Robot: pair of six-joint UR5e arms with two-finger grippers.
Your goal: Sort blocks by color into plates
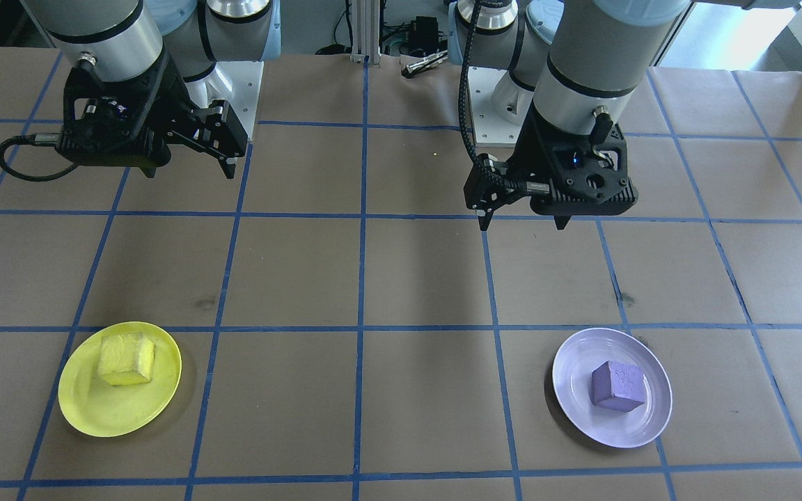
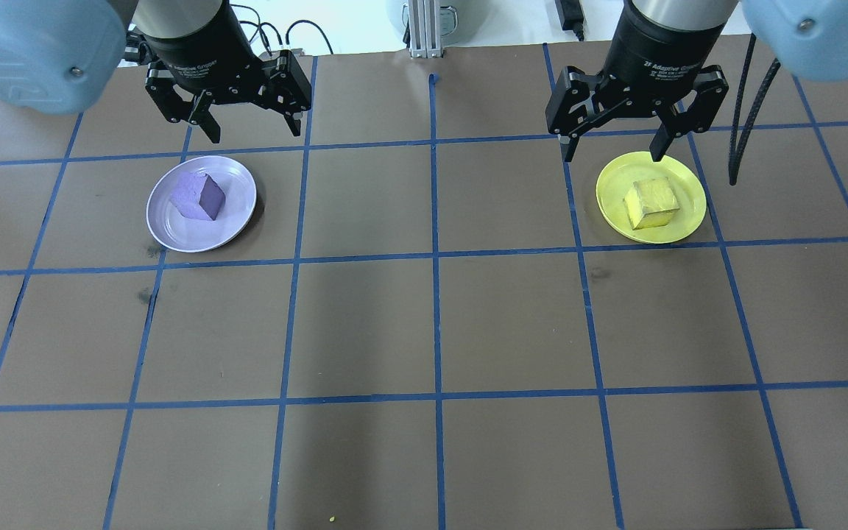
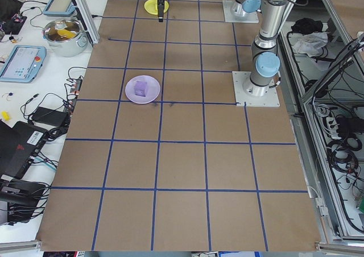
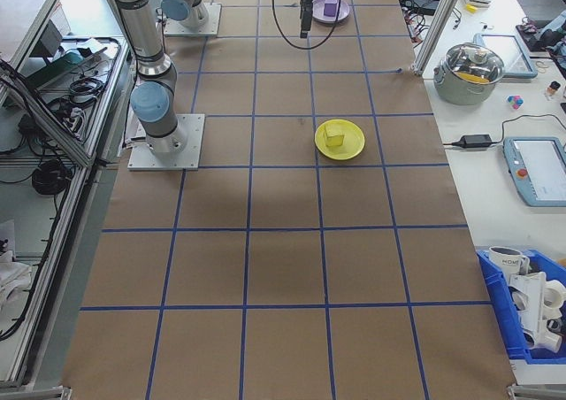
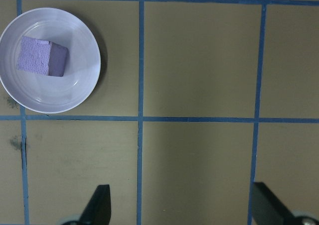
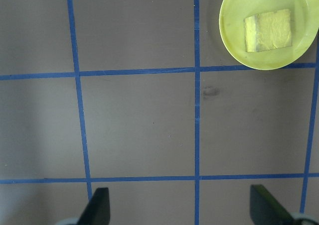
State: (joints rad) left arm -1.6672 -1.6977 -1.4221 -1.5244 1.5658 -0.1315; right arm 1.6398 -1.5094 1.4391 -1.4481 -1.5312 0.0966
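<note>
Front, overhead views face oppositely; share table (image 2: 424, 324), both plates.

Even bright overhead light, soft shadows, sharp pics, wrist views tinted.

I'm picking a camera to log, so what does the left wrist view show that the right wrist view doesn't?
Only the left wrist view shows the purple block lying in the lavender plate. Only the right wrist view shows the yellow block in the yellow plate. Both show the brown table with blue tape lines, and two dark fingertips spread wide apart at the bottom edge, holding nothing.
</note>
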